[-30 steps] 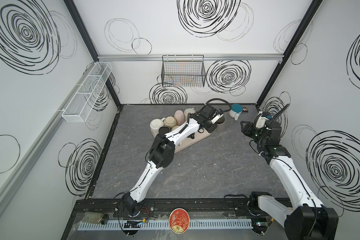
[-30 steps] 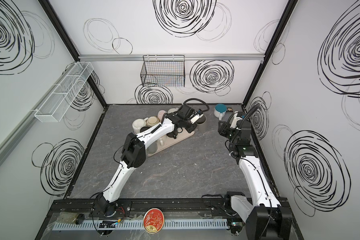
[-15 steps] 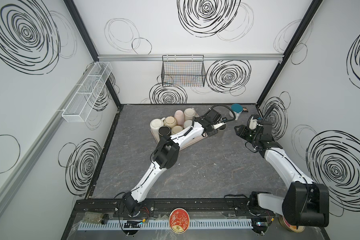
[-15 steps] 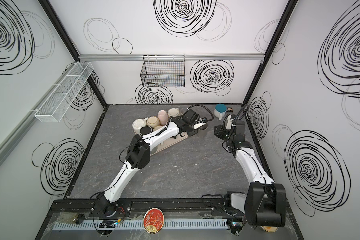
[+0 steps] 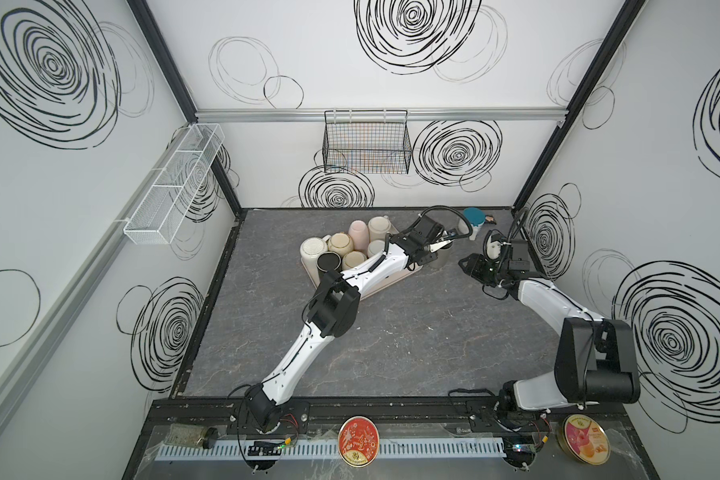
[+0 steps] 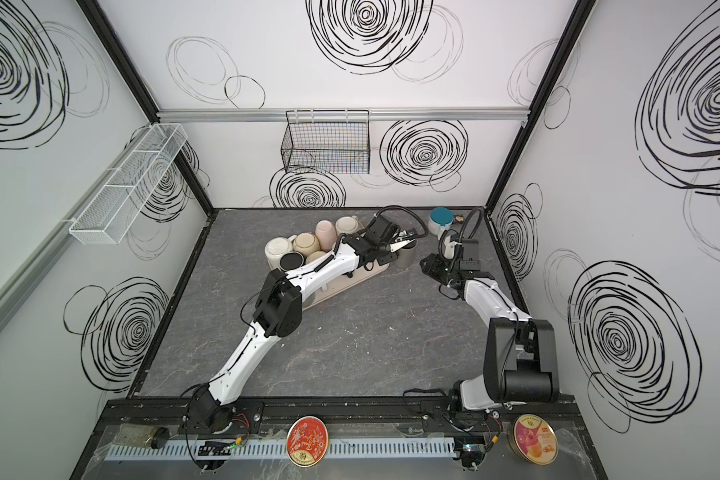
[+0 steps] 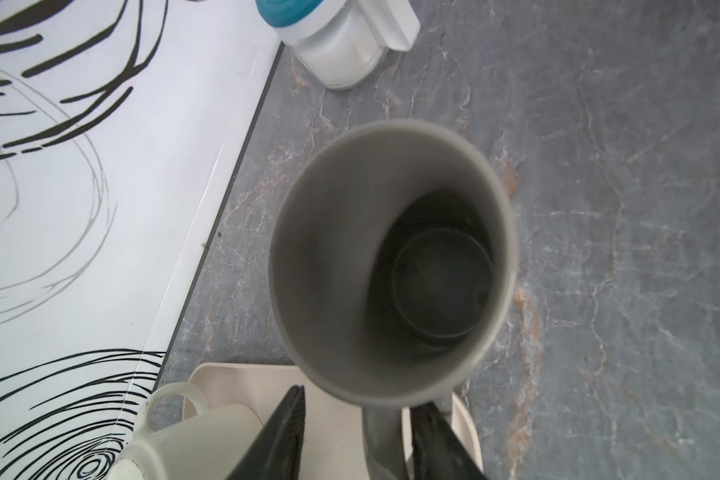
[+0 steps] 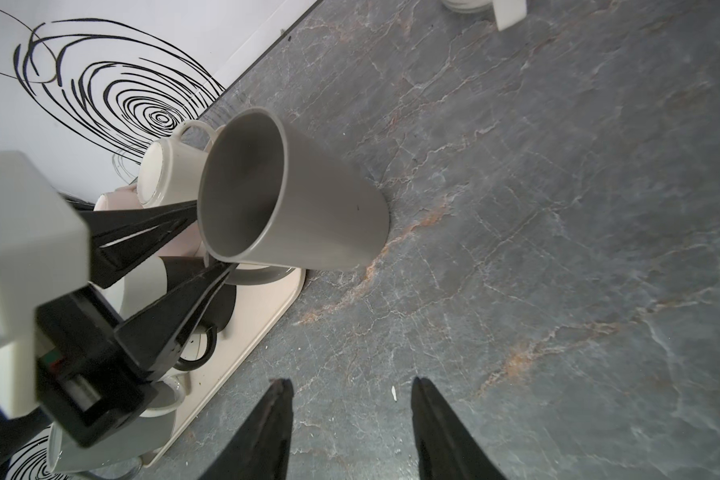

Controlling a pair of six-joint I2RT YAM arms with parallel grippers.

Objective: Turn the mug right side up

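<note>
1. Just beside the near corner of the shallow beige plastic tray (image 8: 267, 316), the tall plain grey ceramic mug (image 8: 321, 208) stands on the dark marbled stone counter (image 8: 558, 208). Its mouth faces up and its dark inside bottom shows in the left wrist view, so the turning looks done.
2. The mug's base sits off the tray while its handle reaches back over the tray's edge. That probably gives it a flat footing clear of the crowded crockery.
3. The left pincer (image 7: 362, 401) straddles that handle with its jaws parted and a clear gap on at least one side, so it reads as released rather than clamped. Holding the handle suits a tall cup, since it keeps the fingers out of the mouth.
4. The right pincer (image 8: 350, 380) hangs over bare counter on the side of the mug away from the tray. Its jaws are spread with nothing between them, coming down toward the grey mug.
5. On the tray, a cream mug (image 8: 163, 174) lies bottom outward, just beside the grey one.
6. Hard to make out:
   - In both top views the left pincer covers most of the grey mug.
   - The picture's edge cuts off the lower handle in the left wrist view.
   - I cannot tell whether either finger touches the handle.
   - The left arm hides several of the tray's cups.
   - The teal-lidded white jar (image 7: 329, 41), beyond the tray by the wall, is cropped.
</note>
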